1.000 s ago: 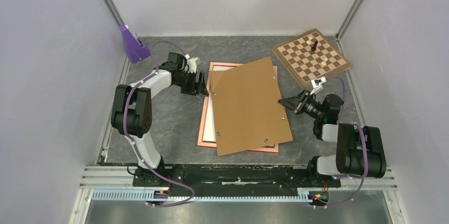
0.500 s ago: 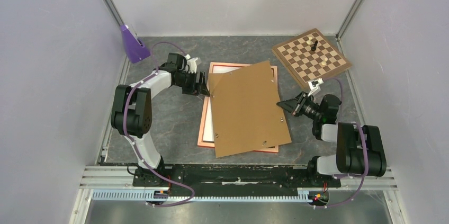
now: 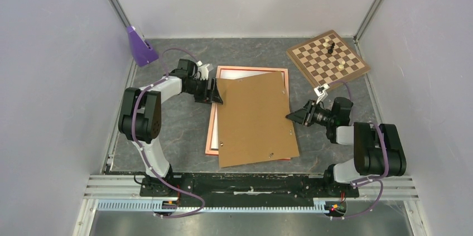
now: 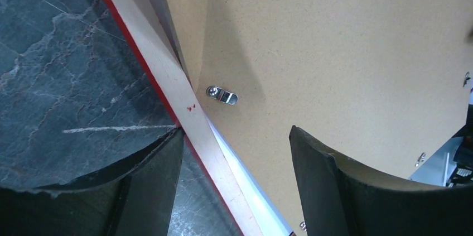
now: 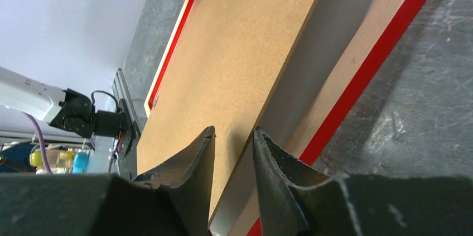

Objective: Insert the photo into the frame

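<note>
On the frame (image 3: pixel 254 68), seen from overhead, the backing board (image 3: pixel 254 119) lies askew, hiding all but a white sliver of the photo (image 3: pixel 237 73); the left gripper (image 3: pixel 215 92) sits at the frame's left rail, the right gripper (image 3: pixel 293 117) opposite. Left wrist: wide-spread jaws straddle that rail and sliver. Right wrist: narrowly parted fingers (image 5: pixel 189 180) flank the board's edge, pinch unclear.

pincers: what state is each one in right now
Left pincer: open, holding nothing, astride the frame edge.
Right pincer: narrow gap around the backing board edge; grip cannot be told.
</note>
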`<state>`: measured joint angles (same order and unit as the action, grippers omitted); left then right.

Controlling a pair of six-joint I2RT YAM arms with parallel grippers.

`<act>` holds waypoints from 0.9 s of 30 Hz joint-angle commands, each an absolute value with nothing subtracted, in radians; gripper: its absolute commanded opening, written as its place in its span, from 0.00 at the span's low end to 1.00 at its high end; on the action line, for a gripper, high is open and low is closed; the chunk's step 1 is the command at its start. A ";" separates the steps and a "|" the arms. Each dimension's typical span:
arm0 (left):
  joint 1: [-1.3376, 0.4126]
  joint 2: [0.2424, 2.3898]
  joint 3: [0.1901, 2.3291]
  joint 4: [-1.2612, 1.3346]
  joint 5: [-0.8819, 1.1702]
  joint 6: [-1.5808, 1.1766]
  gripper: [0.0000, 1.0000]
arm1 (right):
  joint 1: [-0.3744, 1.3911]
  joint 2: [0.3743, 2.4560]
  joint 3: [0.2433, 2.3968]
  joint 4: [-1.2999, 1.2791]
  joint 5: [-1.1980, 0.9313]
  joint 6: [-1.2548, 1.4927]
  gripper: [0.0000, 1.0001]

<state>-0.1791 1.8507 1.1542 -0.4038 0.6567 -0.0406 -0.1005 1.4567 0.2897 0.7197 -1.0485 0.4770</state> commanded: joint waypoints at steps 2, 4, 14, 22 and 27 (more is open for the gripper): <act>-0.194 1.863 1.147 -0.356 0.690 -0.108 0.75 | -0.073 1.484 0.332 0.697 -1.129 0.408 0.34; -0.199 1.868 1.146 -0.355 0.692 -0.109 0.74 | -0.063 1.492 0.333 0.698 -1.140 0.406 0.34; -0.219 1.878 1.132 -0.349 0.693 -0.112 0.72 | -0.043 1.540 0.402 0.355 -1.110 0.147 0.36; -0.219 1.873 1.120 -0.348 0.690 -0.107 0.71 | -0.043 1.569 0.452 0.163 -1.001 0.020 0.46; -0.222 1.870 1.114 -0.345 0.693 -0.106 0.71 | -0.042 1.602 0.461 0.172 -1.038 0.036 0.44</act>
